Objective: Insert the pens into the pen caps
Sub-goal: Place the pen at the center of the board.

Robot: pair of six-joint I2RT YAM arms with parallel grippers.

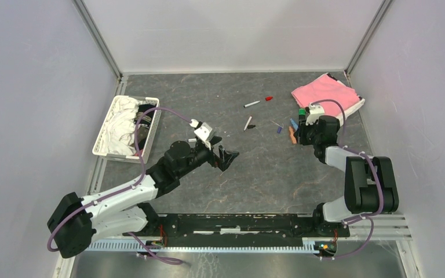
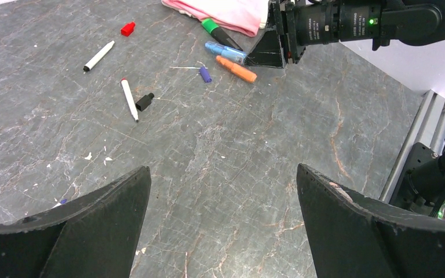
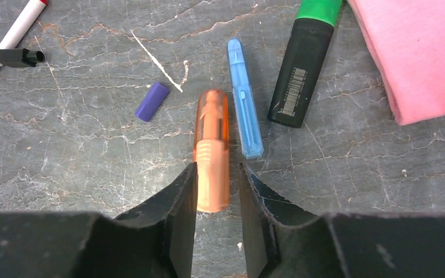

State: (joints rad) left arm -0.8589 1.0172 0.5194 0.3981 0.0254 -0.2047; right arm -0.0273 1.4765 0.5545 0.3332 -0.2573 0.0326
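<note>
Left hand [image 2: 223,169] hung above the bare middle of the desk [image 2: 237,145], fingers spread wide, nothing between them. Right hand [image 3: 218,167] was low at the far right, its jaws a little apart on either side of the orange marker [image 3: 211,150], which lay flat on the desk. There was a visible gap on one side; contact on the other side was hard to tell, so it did not look clamped. Blue marker [image 3: 243,104] lay just beside the orange one, roughly parallel. Black-and-green marker [image 3: 301,63] lay next over, its green end by the edge of the pink cloth [image 3: 417,52]. Purple cap [image 3: 152,101] lay loose near the orange marker, apart from it. One white pen [image 2: 129,98] lay further left with the black cap [image 2: 144,102] just beside its tip, not on it. Second white pen [image 2: 98,55] lay beyond that, with the red cap [image 2: 128,28] near it but separate. Only container was a white basket [image 1: 103,124] at the desk's left edge, well apart from the pens. It held crumpled white cloth [image 1: 119,119] and something dark [image 1: 142,130] along one side, too small to identify.
</note>
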